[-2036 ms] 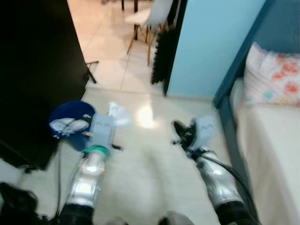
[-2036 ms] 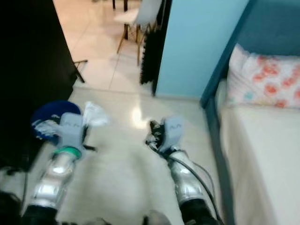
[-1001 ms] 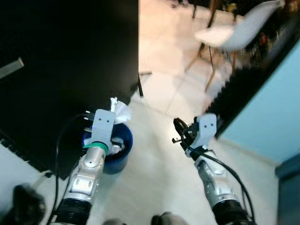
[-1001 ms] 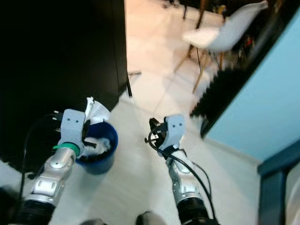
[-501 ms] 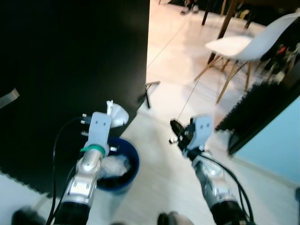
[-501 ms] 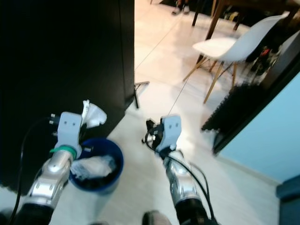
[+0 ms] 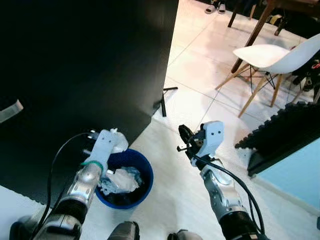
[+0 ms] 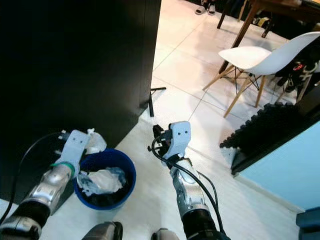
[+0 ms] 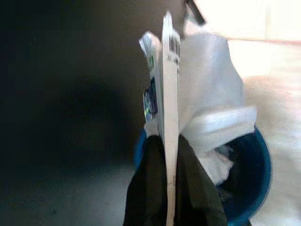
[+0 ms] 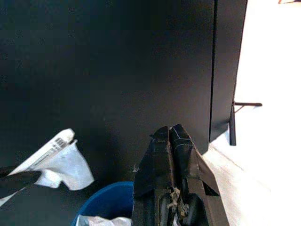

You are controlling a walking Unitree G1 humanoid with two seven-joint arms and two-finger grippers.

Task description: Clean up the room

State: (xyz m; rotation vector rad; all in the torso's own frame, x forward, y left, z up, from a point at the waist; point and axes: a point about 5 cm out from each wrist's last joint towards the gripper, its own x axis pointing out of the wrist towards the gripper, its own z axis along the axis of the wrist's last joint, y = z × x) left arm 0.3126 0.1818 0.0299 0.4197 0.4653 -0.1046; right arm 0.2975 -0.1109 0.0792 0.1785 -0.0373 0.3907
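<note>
- Left gripper [image 9: 168, 155] up over the far-left rim of the blue bin [image 7: 142, 192], jaws pinching a white wrapper [image 9: 197, 94] with a barcode strip on it.
- Wrapper [image 7: 117, 141] held in the air just above the bin's edge, right next to the black cabinet [image 7: 75, 65], not dropped in yet.
- Bin sitting on the pale floor [image 7: 170, 185] tight against the cabinet, already stuffed with crumpled white and clear plastic trash [image 7: 119, 180].
- Right gripper [image 10: 170, 134] raised in front of the chest, well to the right of the bin, jaws pressed together with nothing in them.
- Further back on the tiles: white chair with wooden legs [image 7: 270, 57], plus a dark ribbed thing [image 7: 285, 132] by the light blue wall [image 8: 285, 175].
- Pair of slippers [image 7: 217, 7] way off at the far edge of the floor.
</note>
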